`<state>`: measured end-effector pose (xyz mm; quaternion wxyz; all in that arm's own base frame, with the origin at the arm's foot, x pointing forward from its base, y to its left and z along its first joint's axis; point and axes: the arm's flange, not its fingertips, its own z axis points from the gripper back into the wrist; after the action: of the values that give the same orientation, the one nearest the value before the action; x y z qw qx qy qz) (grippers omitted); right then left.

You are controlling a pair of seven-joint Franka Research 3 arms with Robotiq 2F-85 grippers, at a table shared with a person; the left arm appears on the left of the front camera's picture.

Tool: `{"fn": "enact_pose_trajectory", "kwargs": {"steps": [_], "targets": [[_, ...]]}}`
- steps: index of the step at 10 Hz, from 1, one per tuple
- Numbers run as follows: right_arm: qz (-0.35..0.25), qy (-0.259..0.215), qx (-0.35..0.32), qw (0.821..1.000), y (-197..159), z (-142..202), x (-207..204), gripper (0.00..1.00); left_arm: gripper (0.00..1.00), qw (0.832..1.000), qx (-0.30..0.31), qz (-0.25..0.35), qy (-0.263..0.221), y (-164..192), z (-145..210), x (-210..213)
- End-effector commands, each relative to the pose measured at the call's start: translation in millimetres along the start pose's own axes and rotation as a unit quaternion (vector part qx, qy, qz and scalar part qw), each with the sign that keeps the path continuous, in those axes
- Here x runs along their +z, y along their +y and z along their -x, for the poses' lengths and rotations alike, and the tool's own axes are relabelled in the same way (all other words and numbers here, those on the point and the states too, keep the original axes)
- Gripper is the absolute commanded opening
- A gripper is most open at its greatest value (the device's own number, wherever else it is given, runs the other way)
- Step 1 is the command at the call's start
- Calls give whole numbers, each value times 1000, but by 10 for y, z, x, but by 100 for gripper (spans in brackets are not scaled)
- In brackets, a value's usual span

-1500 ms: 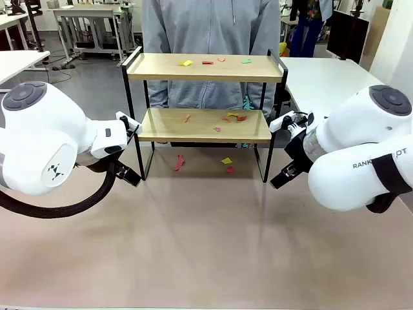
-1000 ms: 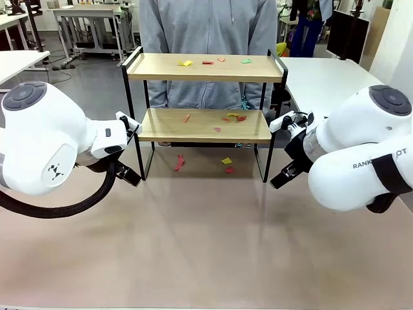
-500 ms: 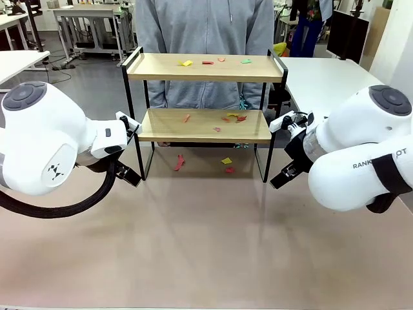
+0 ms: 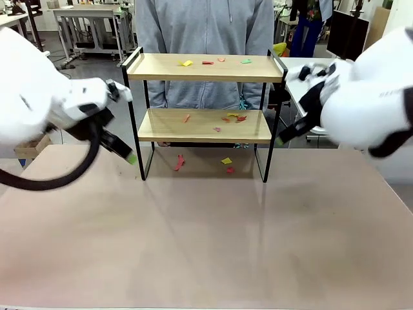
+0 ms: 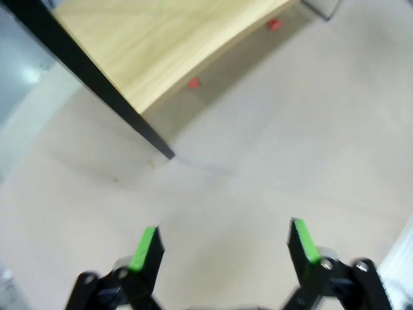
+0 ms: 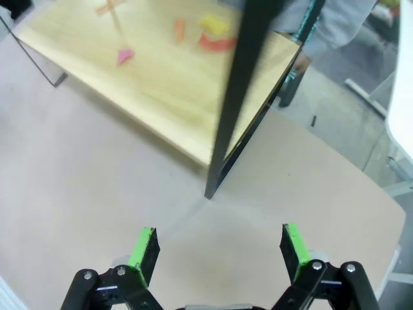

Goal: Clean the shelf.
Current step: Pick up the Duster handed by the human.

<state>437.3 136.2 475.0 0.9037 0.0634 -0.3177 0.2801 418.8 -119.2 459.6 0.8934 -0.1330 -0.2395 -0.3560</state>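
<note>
Since half a second ago both arms are being raised. The left gripper (image 5: 222,237) is now being held at the 9 o'clock side of the shelf (image 4: 161,67) and the right gripper (image 6: 219,242) at its 3 o'clock side, where earlier both were being kept lower over the table (image 4: 206,245). Both pairs of jaws are being held apart, with nothing between them. The shelf is being left unmoved at 12 o'clock on the table, before a person (image 4: 206,26). Coloured scraps (image 4: 233,117) are still lying on both boards and beneath, so the cleaning is judged as only being started.
</note>
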Motion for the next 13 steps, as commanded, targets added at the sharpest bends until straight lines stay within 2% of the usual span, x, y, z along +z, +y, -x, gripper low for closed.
{"fn": "enact_pose_trajectory", "kwargs": {"steps": [1, 3, 4, 5, 7, 8, 9, 13], "targets": [[-75, -5, 55, 996, -578, 21, 175, 100, 100, 995, -48, 87, 15, 531, -12, 186], [-125, -52, 98, 986, -1227, 90, 214, 100, 100, 974, -136, 179, -28, 981, 107, 362], [-151, -82, 108, 979, -1538, 177, 157, 100, 100, 971, -164, 171, -39, 1292, 208, 337], [-179, -110, 113, 971, -1765, 269, 87, 100, 100, 964, -175, 191, -63, 1524, 312, 262], [-208, -158, 135, 956, -2119, 456, -121, 100, 100, 945, -231, 202, -110, 1740, 504, 146], [-175, -121, 101, 972, -2036, 481, -156, 100, 100, 958, -203, 173, -108, 1689, 531, 186], [-172, -150, 123, 966, -1873, 480, 245, 100, 100, 957, -201, 190, -91, 1682, 619, 221], [-172, -150, 123, 966, -1873, 480, 245, 100, 100, 957, -201, 190, -91, 1682, 619, 221]]}}
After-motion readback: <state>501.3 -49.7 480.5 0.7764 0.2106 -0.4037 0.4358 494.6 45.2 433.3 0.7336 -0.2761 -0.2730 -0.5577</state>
